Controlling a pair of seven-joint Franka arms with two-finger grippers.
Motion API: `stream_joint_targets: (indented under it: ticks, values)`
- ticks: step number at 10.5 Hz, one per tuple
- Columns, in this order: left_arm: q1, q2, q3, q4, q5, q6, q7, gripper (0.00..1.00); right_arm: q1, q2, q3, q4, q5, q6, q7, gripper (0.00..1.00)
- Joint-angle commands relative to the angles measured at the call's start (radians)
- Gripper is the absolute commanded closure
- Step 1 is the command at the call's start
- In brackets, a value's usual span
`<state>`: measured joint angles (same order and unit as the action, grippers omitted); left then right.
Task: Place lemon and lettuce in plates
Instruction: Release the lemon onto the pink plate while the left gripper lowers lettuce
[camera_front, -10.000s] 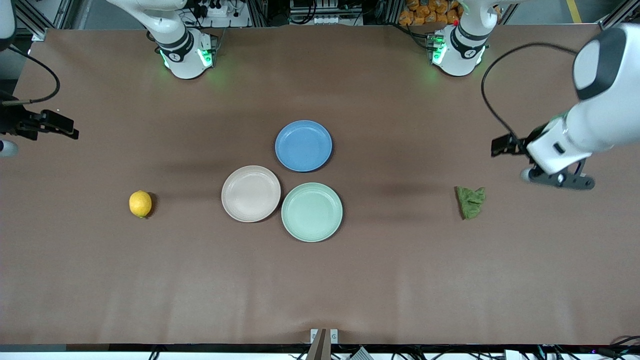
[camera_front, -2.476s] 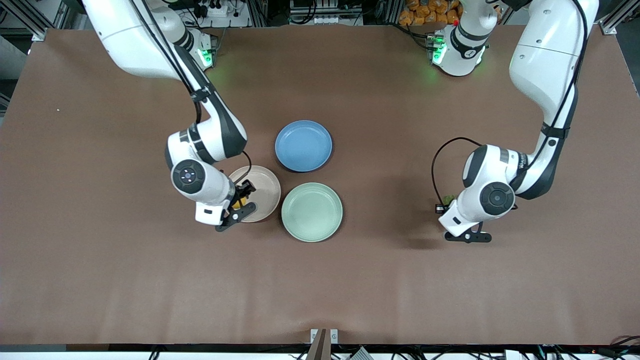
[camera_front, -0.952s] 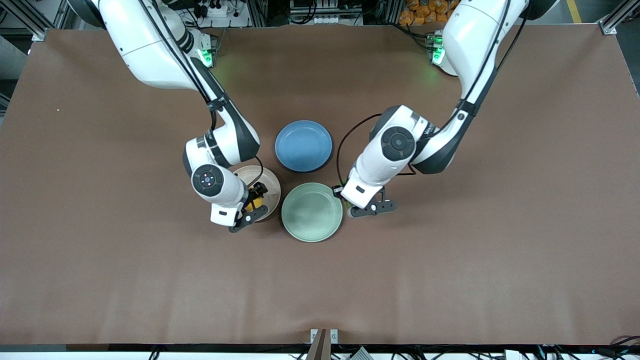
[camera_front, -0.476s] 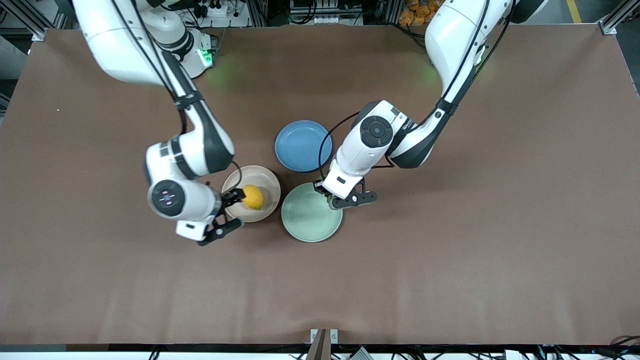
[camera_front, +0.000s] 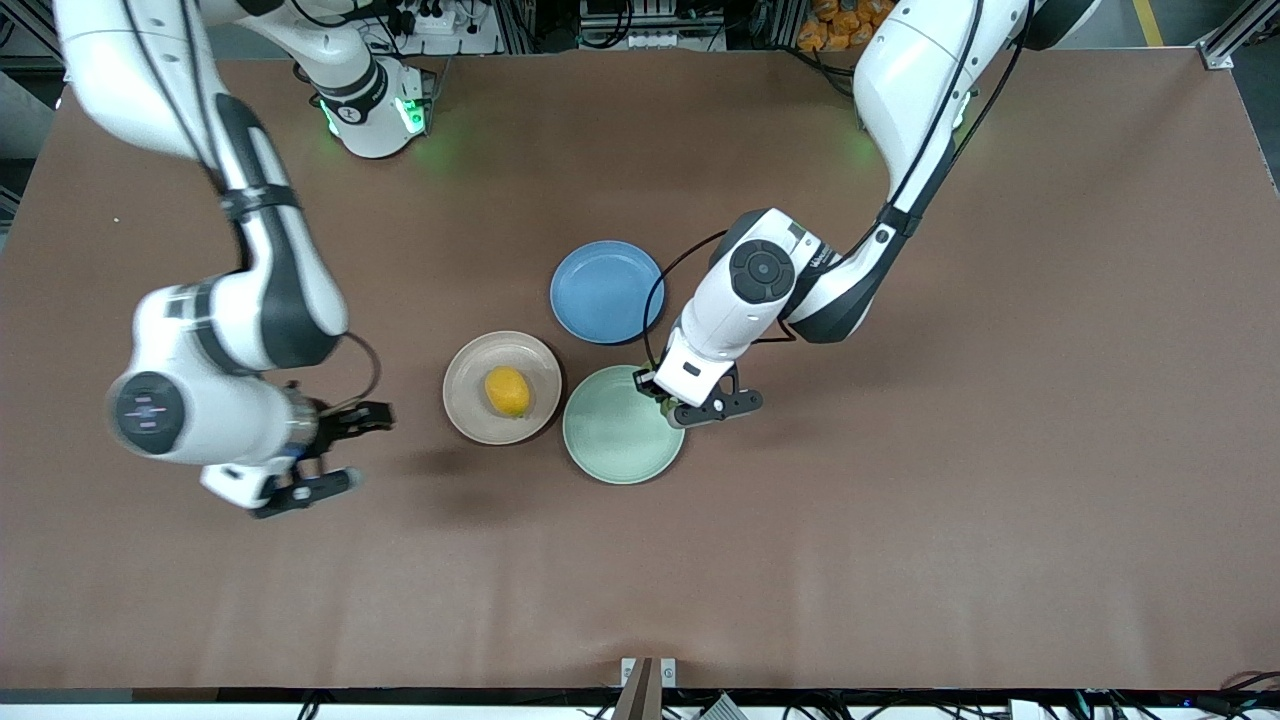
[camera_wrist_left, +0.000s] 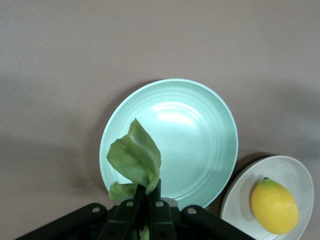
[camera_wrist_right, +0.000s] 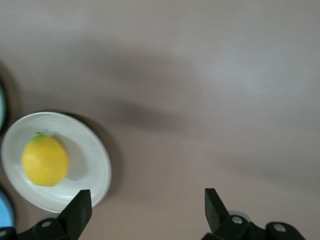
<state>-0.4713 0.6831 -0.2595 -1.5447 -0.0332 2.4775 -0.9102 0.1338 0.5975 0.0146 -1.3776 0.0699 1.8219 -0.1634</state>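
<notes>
The yellow lemon (camera_front: 507, 391) lies in the beige-pink plate (camera_front: 462, 403); it also shows in the right wrist view (camera_wrist_right: 45, 160) and the left wrist view (camera_wrist_left: 274, 206). My left gripper (camera_front: 668, 405) is shut on the green lettuce (camera_wrist_left: 136, 157) and holds it over the rim of the mint green plate (camera_front: 610, 440), seen bare in the left wrist view (camera_wrist_left: 200, 140). In the front view the lettuce is mostly hidden under the hand. My right gripper (camera_front: 345, 450) is open and empty, over bare table toward the right arm's end, apart from the beige-pink plate (camera_wrist_right: 92, 160).
A blue plate (camera_front: 606, 291) sits beside the two plates, farther from the front camera. The brown table (camera_front: 900, 520) stretches bare around them.
My right gripper let go of the lemon in the beige-pink plate and pulled away toward the right arm's end. My left gripper carried the lettuce over to the mint green plate's rim.
</notes>
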Motion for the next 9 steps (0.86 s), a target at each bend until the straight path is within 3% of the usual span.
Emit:
stream_joint_targets:
  ticks: [1, 2, 3, 4, 6, 9]
  values:
    - [-0.013, 0.024, 0.005, 0.017, -0.02, 0.072, -0.053, 1.0, -0.114, -0.033, 0.013, -0.006, 0.002, -0.015, -0.01, 0.0]
    - [-0.021, 0.024, 0.006, 0.017, -0.019, 0.075, -0.073, 0.96, -0.137, -0.056, 0.011, -0.008, -0.002, -0.015, -0.033, 0.0]
    - [-0.029, 0.023, 0.009, 0.018, -0.008, 0.084, -0.108, 0.06, -0.163, -0.065, 0.01, -0.005, -0.016, -0.012, -0.044, 0.0]
    - [-0.035, 0.016, 0.02, 0.017, 0.005, 0.113, -0.113, 0.0, -0.186, -0.074, 0.01, -0.004, -0.025, -0.012, -0.042, 0.0]
    - [-0.024, 0.012, 0.026, 0.02, 0.004, 0.113, -0.142, 0.0, -0.21, -0.108, 0.004, -0.006, -0.033, -0.015, -0.036, 0.0]
    - [-0.018, -0.016, 0.089, 0.025, 0.009, 0.112, -0.165, 0.0, -0.252, -0.174, 0.002, -0.008, -0.038, -0.024, -0.036, 0.0]
